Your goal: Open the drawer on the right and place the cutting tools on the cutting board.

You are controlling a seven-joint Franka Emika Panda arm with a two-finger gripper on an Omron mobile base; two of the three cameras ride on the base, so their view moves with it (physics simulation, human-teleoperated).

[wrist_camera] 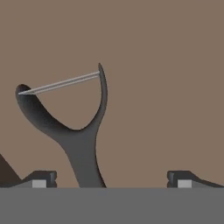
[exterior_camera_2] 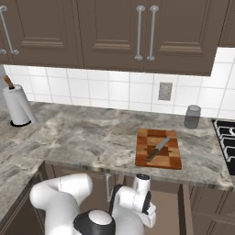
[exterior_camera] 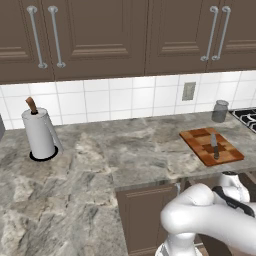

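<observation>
One knife (exterior_camera_2: 159, 148) already lies on the board (exterior_camera_2: 158, 158) at centre right, while a Y-shaped slicer (wrist_camera: 72, 118) lies in the drawer (wrist_camera: 166, 65) between the spread fingers (wrist_camera: 40, 178), its handle toward lower centre.

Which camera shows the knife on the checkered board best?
The right base view: the knife lies diagonally across the cutting board, handle and blade both clear. The left base view shows it smaller and foreshortened. The hand view looks at a Y-shaped peeler instead.
</observation>
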